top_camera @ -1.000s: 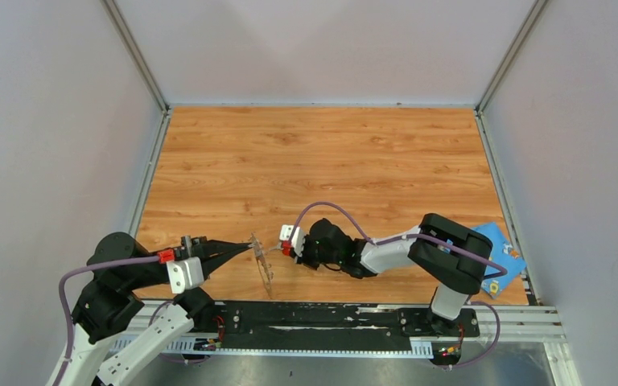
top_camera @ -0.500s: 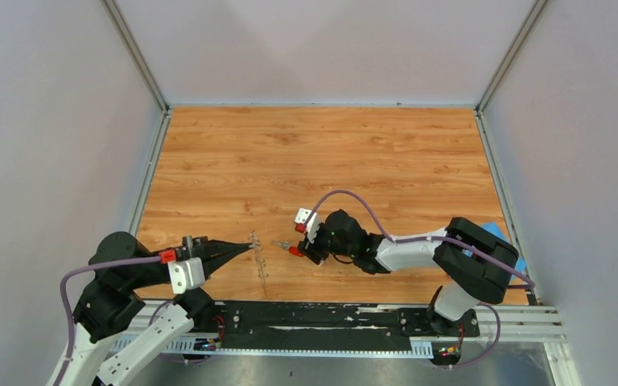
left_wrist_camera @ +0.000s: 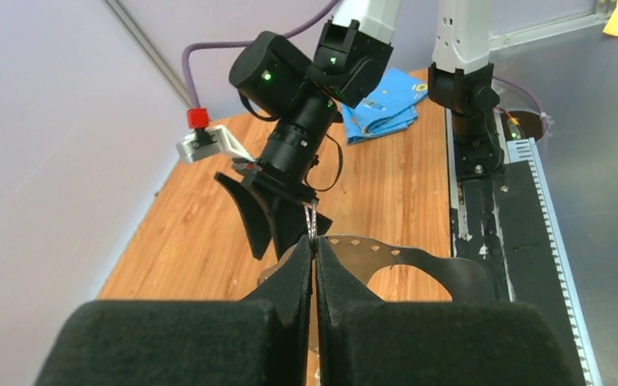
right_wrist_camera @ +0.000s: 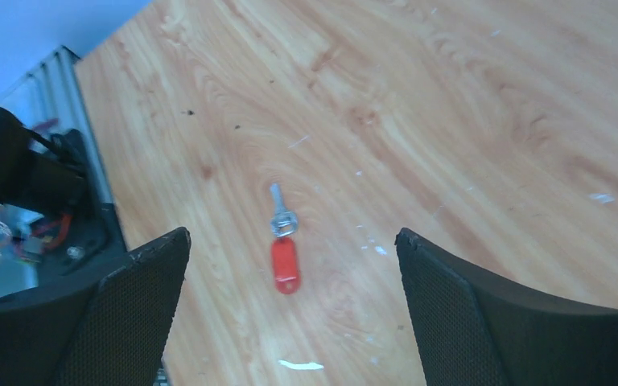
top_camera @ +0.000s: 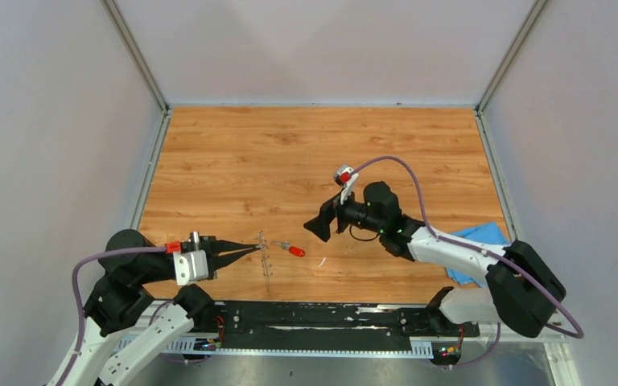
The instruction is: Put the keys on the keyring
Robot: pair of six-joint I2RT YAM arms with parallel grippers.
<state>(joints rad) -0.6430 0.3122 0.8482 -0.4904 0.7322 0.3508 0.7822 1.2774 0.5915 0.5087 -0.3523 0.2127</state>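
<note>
the bench (top_camera: 290, 161) carries the work near its front edge. the right fingers (right_wrist_camera: 129, 305) hang wide open above it, holding nothing. the left fingers (left_wrist_camera: 290, 281) are pinched closed on the keyring (left_wrist_camera: 402, 257), standing it on edge. just right of it the red key (right_wrist_camera: 283, 249) lies flat on the wood, metal end toward the ring and apart from it. the blue key is not in view. to re-grip well, i'd come straight down and pinch only the red head. that leaves the metal end free to thread onto the ring.
</note>
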